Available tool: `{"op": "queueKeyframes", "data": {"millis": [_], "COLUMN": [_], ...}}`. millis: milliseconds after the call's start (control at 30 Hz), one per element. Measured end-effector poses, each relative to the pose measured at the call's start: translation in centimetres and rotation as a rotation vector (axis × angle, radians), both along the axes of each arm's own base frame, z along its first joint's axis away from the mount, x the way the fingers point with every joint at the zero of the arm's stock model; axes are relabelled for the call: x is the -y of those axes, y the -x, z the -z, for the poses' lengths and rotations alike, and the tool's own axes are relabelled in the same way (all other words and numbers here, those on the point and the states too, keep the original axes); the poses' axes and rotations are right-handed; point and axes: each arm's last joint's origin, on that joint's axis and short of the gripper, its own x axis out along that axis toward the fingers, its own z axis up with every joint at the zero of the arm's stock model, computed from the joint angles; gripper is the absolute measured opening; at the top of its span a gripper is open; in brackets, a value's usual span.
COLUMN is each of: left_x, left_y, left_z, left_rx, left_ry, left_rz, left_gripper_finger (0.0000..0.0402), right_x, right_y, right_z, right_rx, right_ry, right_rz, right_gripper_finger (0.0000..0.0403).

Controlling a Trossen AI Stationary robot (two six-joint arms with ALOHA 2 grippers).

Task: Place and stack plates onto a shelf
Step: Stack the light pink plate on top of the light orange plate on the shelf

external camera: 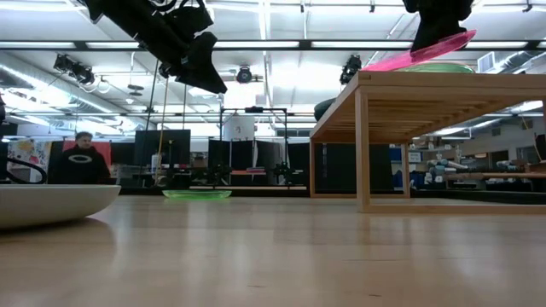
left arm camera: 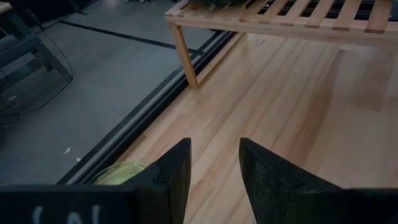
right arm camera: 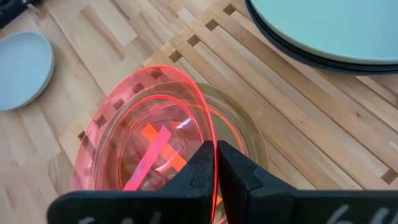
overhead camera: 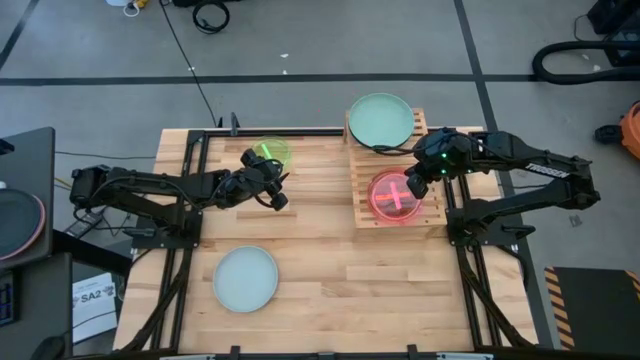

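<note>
My right gripper (right arm camera: pixel 216 163) is shut on a translucent pink plate (overhead camera: pixel 396 197) over the near half of the pale slatted shelf (overhead camera: pixel 360 170). Under the pink plate lies another translucent plate (right arm camera: pixel 252 134), amber-tinted. A mint green plate (overhead camera: pixel 380 120) sits on a dark plate on the shelf's far half. My left gripper (left arm camera: pixel 214 168) is open and hangs above the table, just near of a small green plate (overhead camera: pixel 268 153) that lies flat by the far edge. A pale grey plate (overhead camera: pixel 245 278) rests on the table near the near edge. My right gripper pinches the pink plate's rim (right arm camera: pixel 208 134) between its two fingers, on the plate's right far side, coming from above and slanting down. The plate is tilted (external camera: pixel 422 51), high at the held rim and low on the opposite side, over the amber-tinted plate.
The shelf stands on legs (external camera: pixel 363 149) above the tabletop, with open room beneath it. Bare wood planks (overhead camera: pixel 330 270) lie between the grey plate and the shelf. A person (external camera: pixel 81 162) shows in the room beyond the table.
</note>
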Motion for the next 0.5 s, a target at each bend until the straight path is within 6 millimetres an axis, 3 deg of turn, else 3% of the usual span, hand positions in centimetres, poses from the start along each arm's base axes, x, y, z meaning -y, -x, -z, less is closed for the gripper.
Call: {"op": "queueKeyframes", "data": {"millis": [500], "left_x": [0.0], "left_y": [-0.01], "left_z": [0.01], "left_rx": [0.0], "left_ry": [0.0], "left_rz": [0.0], "left_gripper_finger": [0.0142], "right_x": [-0.01], "right_y": [0.04], "right_z": [-0.02], "right_rx": [0.002], "right_ry": [0.0], "right_rz": [0.0], "right_gripper_finger": [0.0051]}}
